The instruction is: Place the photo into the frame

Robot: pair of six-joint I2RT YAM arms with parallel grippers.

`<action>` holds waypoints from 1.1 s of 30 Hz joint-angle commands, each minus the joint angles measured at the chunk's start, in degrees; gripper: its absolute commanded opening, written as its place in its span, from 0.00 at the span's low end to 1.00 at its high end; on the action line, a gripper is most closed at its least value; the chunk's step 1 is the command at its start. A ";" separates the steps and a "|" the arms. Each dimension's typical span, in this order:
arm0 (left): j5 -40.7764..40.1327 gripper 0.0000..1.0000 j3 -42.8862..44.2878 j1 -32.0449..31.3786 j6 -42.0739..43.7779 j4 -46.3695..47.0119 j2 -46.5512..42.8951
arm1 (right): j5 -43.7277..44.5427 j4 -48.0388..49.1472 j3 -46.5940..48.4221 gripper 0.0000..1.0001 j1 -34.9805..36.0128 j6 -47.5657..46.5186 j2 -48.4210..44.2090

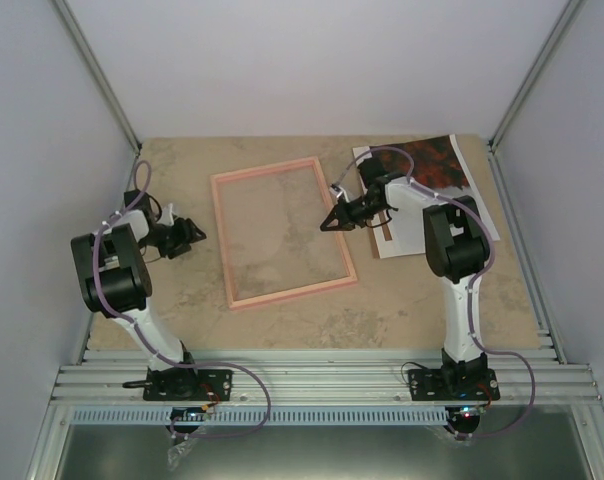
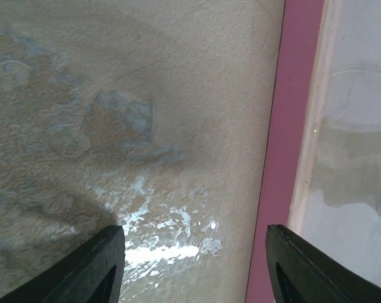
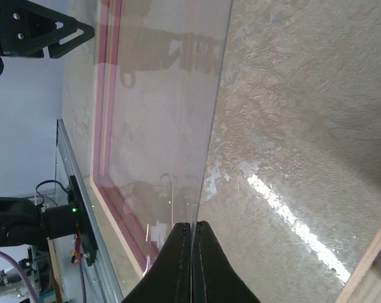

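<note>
The photo (image 1: 450, 158) lies outside the frame (image 1: 223, 242); left claw (image 2: 193, 259) spread, right claw (image 3: 192, 252) pressed together, perhaps nipping the clear pane (image 3: 165, 126).

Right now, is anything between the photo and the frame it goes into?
Yes: a clear pane sits across the opening of the frame, the jaws of the right arm shut on its edge, and that arm reaches over the photo.
</note>
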 commanded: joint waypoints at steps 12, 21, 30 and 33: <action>-0.57 0.63 0.83 -0.35 -0.04 1.00 1.04 | 4.41 -1.47 1.54 0.01 -0.03 -2.76 1.65; -0.39 0.63 0.98 -0.43 0.06 1.27 1.75 | 7.13 -2.25 1.58 0.00 -0.03 -3.56 1.64; -0.22 0.63 0.69 -0.64 -0.15 1.57 1.96 | 9.04 -2.19 2.04 0.01 0.14 -3.56 1.48; -0.20 0.63 0.53 -0.83 -0.13 1.62 1.96 | 9.69 -2.30 2.23 0.01 0.15 -3.71 1.38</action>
